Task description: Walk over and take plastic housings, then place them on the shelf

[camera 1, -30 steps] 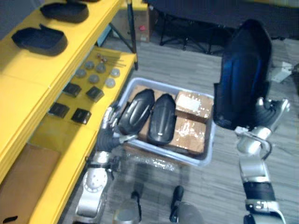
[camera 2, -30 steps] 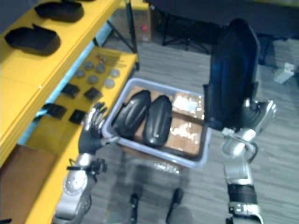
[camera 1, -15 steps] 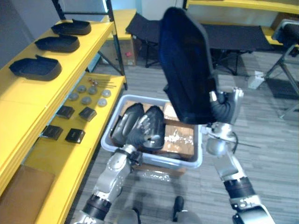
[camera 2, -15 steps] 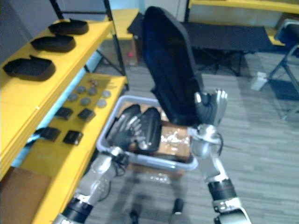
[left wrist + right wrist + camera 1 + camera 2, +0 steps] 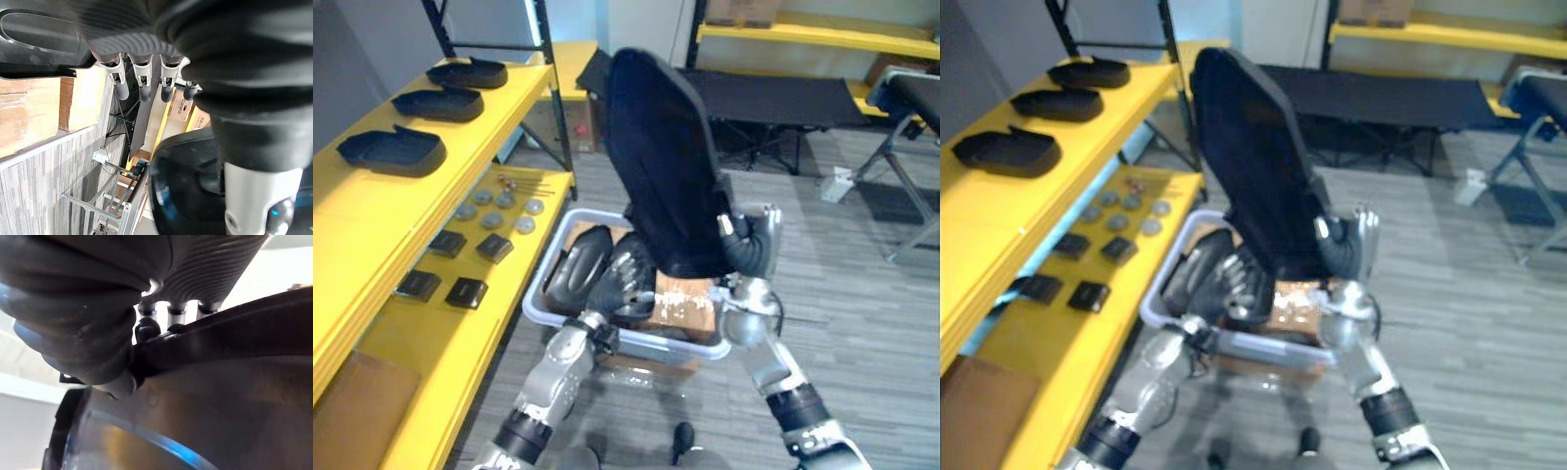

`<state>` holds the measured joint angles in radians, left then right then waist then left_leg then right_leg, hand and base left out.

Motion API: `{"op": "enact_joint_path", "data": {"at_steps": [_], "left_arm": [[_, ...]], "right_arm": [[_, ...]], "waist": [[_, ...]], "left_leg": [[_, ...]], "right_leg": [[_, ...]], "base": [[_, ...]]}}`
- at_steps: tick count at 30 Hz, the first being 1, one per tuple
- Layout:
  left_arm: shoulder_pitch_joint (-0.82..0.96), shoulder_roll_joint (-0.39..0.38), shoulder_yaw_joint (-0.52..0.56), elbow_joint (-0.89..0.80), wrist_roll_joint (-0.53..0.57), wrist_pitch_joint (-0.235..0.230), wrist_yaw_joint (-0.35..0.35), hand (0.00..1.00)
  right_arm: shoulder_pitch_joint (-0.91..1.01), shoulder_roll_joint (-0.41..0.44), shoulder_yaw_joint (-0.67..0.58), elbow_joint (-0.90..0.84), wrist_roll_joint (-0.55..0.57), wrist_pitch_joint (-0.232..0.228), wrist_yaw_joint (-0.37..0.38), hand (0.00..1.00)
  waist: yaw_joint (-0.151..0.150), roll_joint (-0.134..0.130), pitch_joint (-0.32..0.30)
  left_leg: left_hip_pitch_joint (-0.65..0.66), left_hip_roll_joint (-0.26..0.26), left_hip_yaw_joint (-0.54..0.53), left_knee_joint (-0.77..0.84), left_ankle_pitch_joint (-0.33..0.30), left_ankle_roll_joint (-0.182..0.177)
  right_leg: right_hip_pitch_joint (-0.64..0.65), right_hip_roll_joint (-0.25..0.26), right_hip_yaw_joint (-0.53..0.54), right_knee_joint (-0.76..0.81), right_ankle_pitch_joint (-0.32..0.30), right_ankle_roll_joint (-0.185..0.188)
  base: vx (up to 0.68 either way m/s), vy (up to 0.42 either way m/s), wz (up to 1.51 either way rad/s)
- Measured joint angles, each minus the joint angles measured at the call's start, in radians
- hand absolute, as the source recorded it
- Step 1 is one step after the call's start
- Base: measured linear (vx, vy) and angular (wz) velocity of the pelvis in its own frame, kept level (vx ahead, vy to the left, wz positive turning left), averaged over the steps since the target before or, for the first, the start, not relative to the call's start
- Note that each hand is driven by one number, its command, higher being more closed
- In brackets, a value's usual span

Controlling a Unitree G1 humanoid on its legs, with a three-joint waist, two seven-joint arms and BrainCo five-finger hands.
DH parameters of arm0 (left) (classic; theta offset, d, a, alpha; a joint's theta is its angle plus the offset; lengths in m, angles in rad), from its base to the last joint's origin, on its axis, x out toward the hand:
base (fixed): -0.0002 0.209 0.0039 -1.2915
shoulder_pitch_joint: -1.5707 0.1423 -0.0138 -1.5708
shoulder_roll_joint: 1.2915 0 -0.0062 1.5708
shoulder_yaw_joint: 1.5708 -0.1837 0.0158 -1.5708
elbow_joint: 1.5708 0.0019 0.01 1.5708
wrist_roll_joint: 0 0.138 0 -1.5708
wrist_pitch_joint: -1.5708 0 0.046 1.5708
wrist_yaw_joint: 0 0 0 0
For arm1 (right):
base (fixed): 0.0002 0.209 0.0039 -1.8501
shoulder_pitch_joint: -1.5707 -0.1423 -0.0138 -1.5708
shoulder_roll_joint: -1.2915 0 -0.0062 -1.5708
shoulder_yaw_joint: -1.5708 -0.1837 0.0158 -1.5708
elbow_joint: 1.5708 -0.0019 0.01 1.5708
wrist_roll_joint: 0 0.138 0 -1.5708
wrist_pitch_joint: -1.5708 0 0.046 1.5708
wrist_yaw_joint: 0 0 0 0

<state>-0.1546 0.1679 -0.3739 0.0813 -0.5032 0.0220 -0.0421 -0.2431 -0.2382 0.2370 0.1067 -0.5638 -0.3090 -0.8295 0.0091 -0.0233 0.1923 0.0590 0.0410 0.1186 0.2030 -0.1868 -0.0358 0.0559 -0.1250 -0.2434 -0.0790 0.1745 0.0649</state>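
My right hand [image 5: 751, 245] holds a large black plastic housing [image 5: 661, 166] upright above the grey bin [image 5: 536, 305]. In the right wrist view its fingers [image 5: 171, 316] and thumb pinch the housing's edge [image 5: 220, 347]. Two more black housings [image 5: 578, 269] lie side by side in the bin's left half. My left hand [image 5: 625, 282] hovers over them, just below the held housing; in the left wrist view its fingers [image 5: 142, 81] are straight and hold nothing.
A yellow shelf [image 5: 372, 211] runs along the left; three black housings [image 5: 391, 152] lie on its top level. Small black blocks [image 5: 468, 291] and grey discs [image 5: 494, 209] sit on the lower level. Cardboard boxes [image 5: 683, 299] fill the bin's right half. A black cot [image 5: 783, 98] stands behind.
The camera has shifted. My right hand has carried the held housing left, over the bin. My left hand has come up from the bin's near left rim to over the binned housings.
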Motion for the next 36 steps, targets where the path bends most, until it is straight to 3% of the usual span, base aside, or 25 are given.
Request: {"op": "enact_joint_path", "data": {"at_steps": [3, 7, 11, 26, 27, 36], "left_arm": [[0.003, -0.001, 0.0, 0.0, 0.0, -0.01, 0.005, 0.0], [0.005, -0.02, 0.002, 0.0, 0.003, -0.059, 0.033, 0.0], [0.022, -0.021, 0.004, 0.0, 0.011, -0.085, 0.044, 0.0], [0.051, -0.029, 0.005, 0.012, -0.015, -0.078, 0.107, 0.0], [0.051, -0.029, 0.005, 0.021, -0.031, -0.076, 0.107, 1.0], [0.064, -0.041, 0.006, 0.043, -0.195, -0.063, 0.123, 1.0]], "right_arm": [[0.005, 0.002, 0.024, 0.023, 0.0, 0.0, 0.001, 1.0], [0.033, 0.01, 0.049, 0.033, 0.0, -0.003, 0.002, 1.0], [0.076, 0.013, 0.062, 0.033, 0.0, -0.033, 0.002, 1.0], [0.124, 0.064, 0.162, 0.073, 0.064, -0.066, 0.051, 1.0], [0.124, 0.065, 0.169, 0.076, 0.068, -0.066, 0.055, 1.0], [0.132, 0.078, 0.229, 0.107, 0.131, -0.05, 0.072, 1.0]], "waist": [[0.0, 0.0, 0.0], [0.004, -0.001, -0.001], [0.004, -0.002, -0.002], [0.005, -0.031, -0.036], [0.005, -0.031, -0.04], [0.007, -0.029, -0.047]], "left_leg": [[0.008, 0.0, 0.0, -0.003, 0.0, 0.0], [0.01, 0.001, 0.0, -0.012, 0.0, 0.0], [0.011, 0.003, -0.002, -0.021, 0.005, -0.001], [0.013, 0.0, -0.004, -0.028, 0.01, -0.002], [0.013, 0.0, -0.004, -0.028, 0.01, -0.002], [0.022, 0.0, -0.013, -0.048, 0.025, -0.005]], "right_leg": [[0.008, 0.0, 0.001, 0.0, 0.0, 0.0], [0.013, 0.0, 0.001, 0.0, -0.004, -0.005], [0.01, 0.0, 0.0, 0.0, -0.006, -0.007], [0.01, 0.001, -0.002, -0.001, -0.003, -0.003], [0.01, 0.0, -0.002, -0.001, -0.003, -0.003], [0.014, -0.005, -0.008, -0.001, -0.004, -0.005]], "base": [[-0.04, 0.019, -0.01], [-0.07, 0.009, 0.0], [-0.03, 0.005, 0.01], [-0.01, 0.005, 0.0], [-0.04, 0.018, 0.01], [-0.04, 0.013, 0.03]]}}
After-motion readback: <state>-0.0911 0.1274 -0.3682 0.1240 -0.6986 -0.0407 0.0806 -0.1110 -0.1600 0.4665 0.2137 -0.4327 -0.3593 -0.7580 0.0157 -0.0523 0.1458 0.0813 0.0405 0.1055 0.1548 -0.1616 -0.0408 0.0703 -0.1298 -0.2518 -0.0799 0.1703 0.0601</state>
